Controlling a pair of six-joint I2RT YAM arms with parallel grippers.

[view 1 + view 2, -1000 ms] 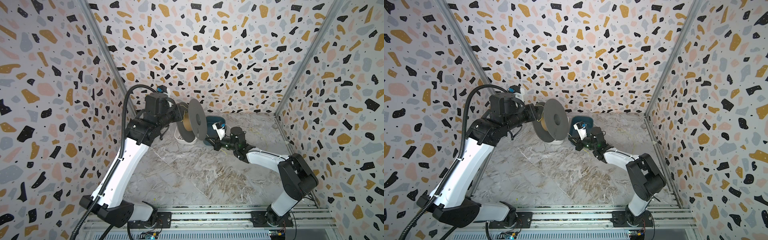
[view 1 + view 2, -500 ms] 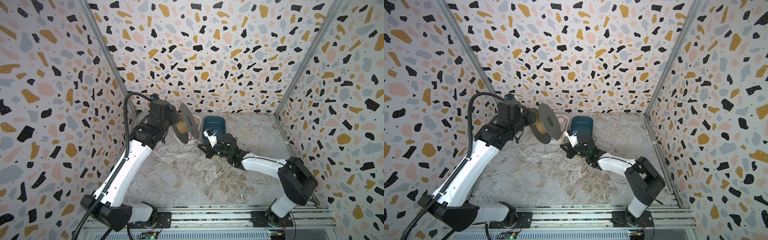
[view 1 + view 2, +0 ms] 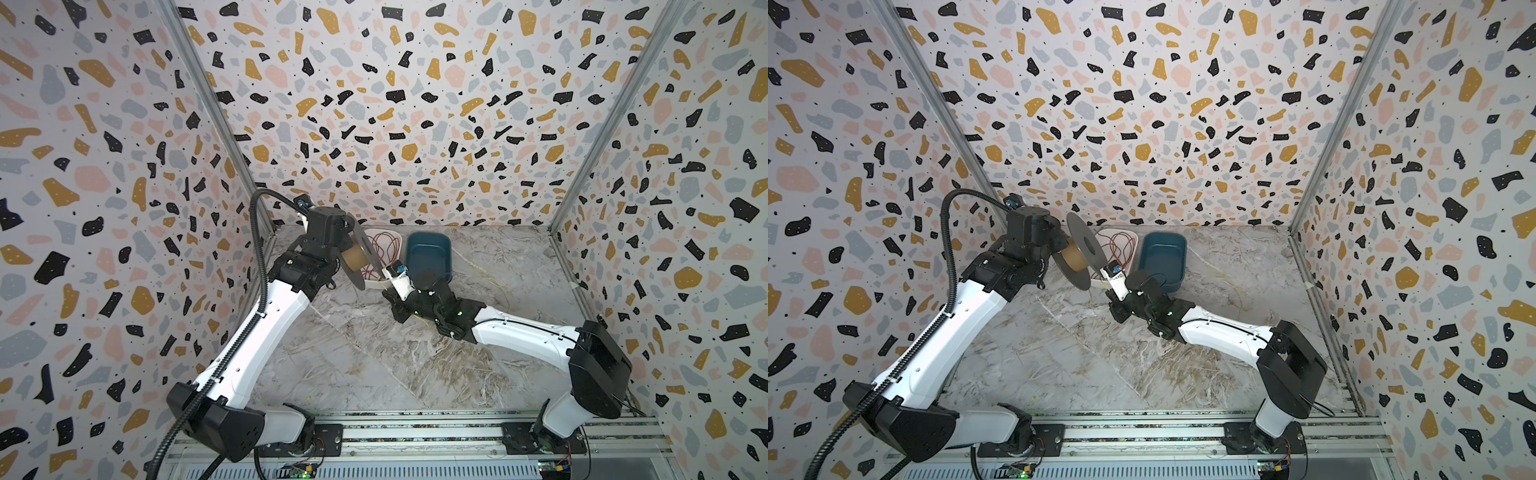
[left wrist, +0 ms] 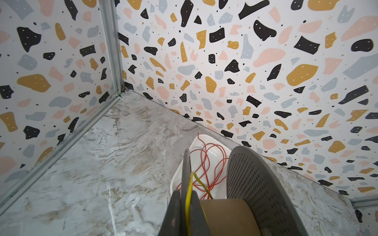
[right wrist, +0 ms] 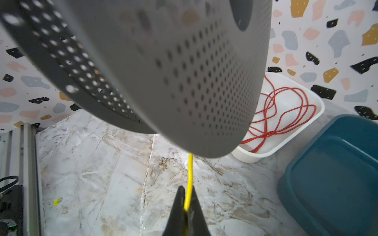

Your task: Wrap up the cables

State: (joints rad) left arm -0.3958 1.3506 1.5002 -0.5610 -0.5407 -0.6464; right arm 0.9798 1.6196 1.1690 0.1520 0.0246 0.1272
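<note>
My left gripper (image 4: 185,197) is shut on one grey flange of a spool (image 4: 225,210) with a cardboard core, and the yellow cable (image 4: 189,190) is pinched against that flange. The spool (image 3: 360,258) hangs tilted above the table's back left. My right gripper (image 5: 187,193) is shut on the same yellow cable (image 5: 190,173), which runs up behind the perforated flange (image 5: 173,71). In both top views that gripper (image 3: 392,307) sits low, just in front of the spool. Loose yellow cable (image 3: 494,286) trails on the table to the right. A red cable (image 5: 286,108) lies coiled in a white tray (image 5: 319,106).
An empty blue tray (image 3: 428,253) stands right of the white tray (image 3: 1133,239) at the back wall. A small yellow scrap (image 5: 57,201) lies on the marble floor. The left arm's black hose (image 3: 257,257) arcs beside the left wall. Metal rails (image 3: 415,432) run along the front.
The left arm has lowered the spool and turned it more edge-on, and moved it to the left. The right gripper has moved left and forward with the yellow cable, ending below the spool.
</note>
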